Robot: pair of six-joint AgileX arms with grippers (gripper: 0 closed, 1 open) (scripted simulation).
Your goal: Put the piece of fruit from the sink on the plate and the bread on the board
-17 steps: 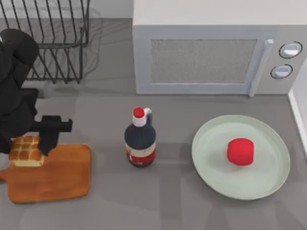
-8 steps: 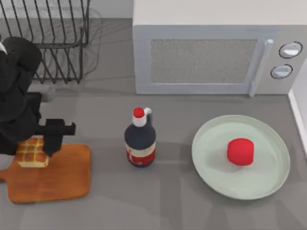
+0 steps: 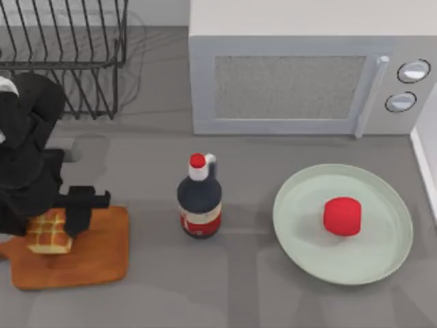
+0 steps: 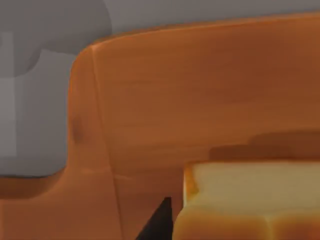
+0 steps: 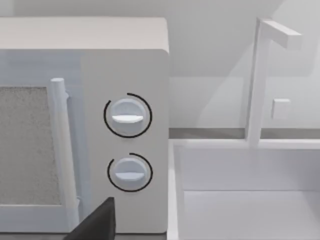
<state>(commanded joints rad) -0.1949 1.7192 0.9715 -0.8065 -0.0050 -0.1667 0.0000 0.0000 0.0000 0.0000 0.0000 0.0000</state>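
My left gripper (image 3: pixel 51 229) sits low over the left end of the board (image 3: pixel 95 256), and the bread (image 3: pixel 49 232) is right at it, between the jaws as best I can judge from above. In the left wrist view the bread (image 4: pixel 250 205) fills the near corner with the board (image 4: pixel 200 90) directly under it, a dark finger edge beside its pale side; I cannot tell whether it is touching the wood or a hair above it. The jaws look closed on the roll, so I read this as the set-down, with release as the coming move. The bread lies near the board's left edge, by the handle stub, and plenty of bare wood runs off to its right. The block is square, so no long axis matters here.

The piece of fruit (image 3: pixel 342 216) already rests on the plate (image 3: pixel 300 232), at about the centre, well apart from my working arm. That half of the job looks finished.

The bottle (image 3: pixel 199 201) stands upright between board and plate, near the board's right edge but clear of the left arm. The wire rack (image 3: pixel 68 61) is behind the arm, the microwave (image 3: pixel 293 75) along the back of the counter (image 3: pixel 239 294). In the right wrist view I see the microwave dials (image 5: pixel 127 116) and the sink (image 5: pixel 250 200); one dark finger tip (image 5: pixel 97 222) pokes in, and I cannot tell how those jaws stand.
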